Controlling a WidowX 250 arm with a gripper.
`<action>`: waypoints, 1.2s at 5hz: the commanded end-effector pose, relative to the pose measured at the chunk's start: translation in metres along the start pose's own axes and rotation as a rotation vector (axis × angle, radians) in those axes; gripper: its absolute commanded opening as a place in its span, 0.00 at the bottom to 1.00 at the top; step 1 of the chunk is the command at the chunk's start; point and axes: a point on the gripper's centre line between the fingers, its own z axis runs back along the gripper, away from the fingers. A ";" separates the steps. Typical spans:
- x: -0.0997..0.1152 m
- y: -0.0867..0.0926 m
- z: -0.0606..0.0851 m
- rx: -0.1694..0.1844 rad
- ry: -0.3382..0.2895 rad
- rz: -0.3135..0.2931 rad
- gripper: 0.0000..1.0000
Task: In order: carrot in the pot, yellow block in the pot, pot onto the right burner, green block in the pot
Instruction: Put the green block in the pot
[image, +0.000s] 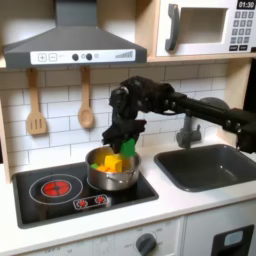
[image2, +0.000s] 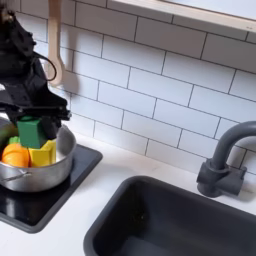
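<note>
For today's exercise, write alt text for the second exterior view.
The gripper holds the green block low over the steel pot, which contains the carrot and the yellow block. A sink lies at the second exterior view's right.

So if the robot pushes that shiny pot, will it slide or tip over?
Probably slide. The pot looks wide and shallow, so it should be hard to tip, and the burner top under it looks flat and smooth. It may feel a bit heavier now, with the carrot and yellow block inside.
</note>
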 end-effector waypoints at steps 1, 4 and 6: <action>-0.005 0.004 -0.013 -0.005 0.029 0.008 0.00; -0.013 0.002 -0.032 -0.013 0.054 -0.018 0.00; -0.014 0.004 -0.035 -0.016 0.068 -0.007 1.00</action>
